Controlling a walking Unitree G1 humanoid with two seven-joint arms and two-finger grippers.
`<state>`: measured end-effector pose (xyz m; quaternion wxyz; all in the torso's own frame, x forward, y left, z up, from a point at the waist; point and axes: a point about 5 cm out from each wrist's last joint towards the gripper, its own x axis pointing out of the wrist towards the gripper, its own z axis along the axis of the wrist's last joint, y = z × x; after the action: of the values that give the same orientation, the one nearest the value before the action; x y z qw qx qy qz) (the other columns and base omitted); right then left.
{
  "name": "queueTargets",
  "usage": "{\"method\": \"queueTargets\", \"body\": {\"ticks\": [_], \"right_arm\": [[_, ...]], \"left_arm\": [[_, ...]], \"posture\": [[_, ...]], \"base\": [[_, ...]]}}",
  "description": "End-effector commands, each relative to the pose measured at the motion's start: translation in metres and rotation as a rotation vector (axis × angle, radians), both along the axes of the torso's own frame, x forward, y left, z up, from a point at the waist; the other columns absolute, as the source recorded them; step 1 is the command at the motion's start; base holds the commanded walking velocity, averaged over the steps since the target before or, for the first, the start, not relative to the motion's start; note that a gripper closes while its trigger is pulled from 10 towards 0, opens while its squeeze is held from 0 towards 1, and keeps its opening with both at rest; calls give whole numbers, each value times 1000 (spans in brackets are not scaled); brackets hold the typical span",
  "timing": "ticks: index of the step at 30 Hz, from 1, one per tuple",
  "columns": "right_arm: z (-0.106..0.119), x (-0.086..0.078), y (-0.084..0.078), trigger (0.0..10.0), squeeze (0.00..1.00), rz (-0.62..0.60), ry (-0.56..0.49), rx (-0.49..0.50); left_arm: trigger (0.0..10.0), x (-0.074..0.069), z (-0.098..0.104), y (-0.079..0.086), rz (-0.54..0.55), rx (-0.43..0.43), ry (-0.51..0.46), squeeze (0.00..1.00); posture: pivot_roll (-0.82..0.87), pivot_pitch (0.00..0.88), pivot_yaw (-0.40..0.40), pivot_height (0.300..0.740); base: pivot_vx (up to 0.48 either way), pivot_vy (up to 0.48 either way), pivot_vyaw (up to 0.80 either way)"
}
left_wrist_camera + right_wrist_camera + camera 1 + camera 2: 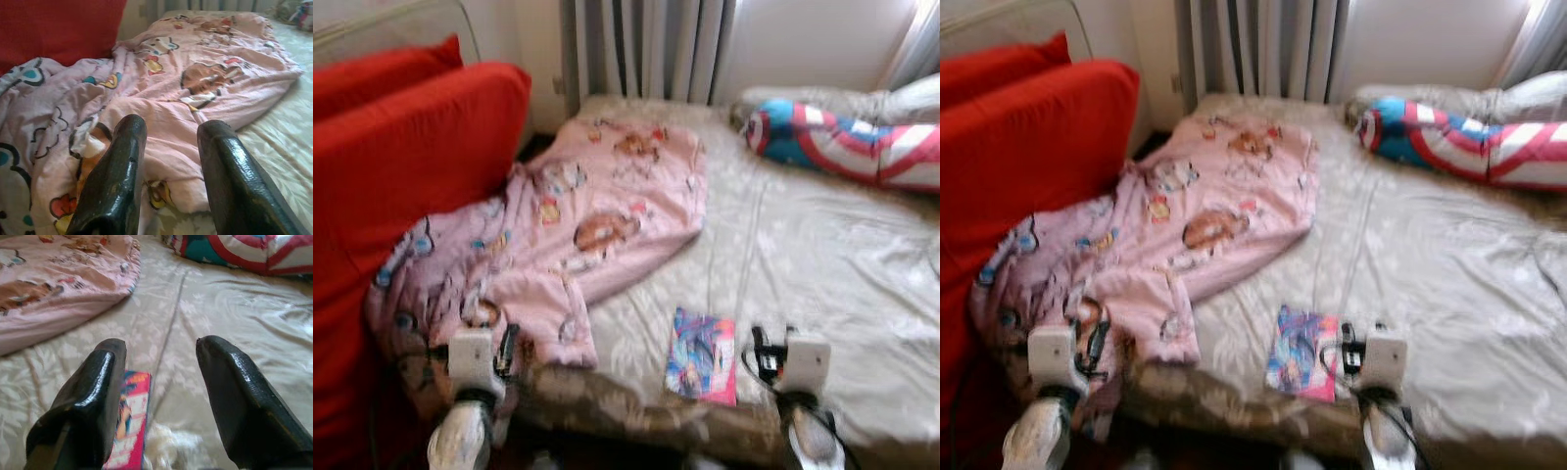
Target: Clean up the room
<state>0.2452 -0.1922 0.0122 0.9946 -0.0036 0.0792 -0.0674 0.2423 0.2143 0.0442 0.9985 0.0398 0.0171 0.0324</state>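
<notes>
Left gripper (168,129) released, jaws spread above the near edge of the pink blanket (578,215). Right gripper (161,350) released too, empty; pink book (129,423) lies on the bed (822,264) just beneath its left finger. Beyond: red cushion (401,176) beside the blanket, striped pillow (852,142) far ahead.

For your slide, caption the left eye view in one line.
Both open grippers, left and right, poised over a bed with pink blanket and picture book.
</notes>
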Motion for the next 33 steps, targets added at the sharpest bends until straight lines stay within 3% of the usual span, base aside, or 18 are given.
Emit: {"method": "queueTargets", "body": {"ticks": [1,23,33], "right_arm": [[1,0,-3,10000,0,-18,1,-2],[-2,3,10,10000,0,33,24,40],[-2,3,10,10000,0,38,26,45]], "left_arm": [[10000,0,0,-3,-11,5,9,0],[10000,2,-1,-15,-51,-8,40,0],[10000,1,-2,-18,-61,-18,48,0]], "posture": [[-106,91,-40,642],[-104,99,-42,642],[-108,103,-42,642]], "base": [[0,0,0],[0,0,0],[332,0,0]]}}
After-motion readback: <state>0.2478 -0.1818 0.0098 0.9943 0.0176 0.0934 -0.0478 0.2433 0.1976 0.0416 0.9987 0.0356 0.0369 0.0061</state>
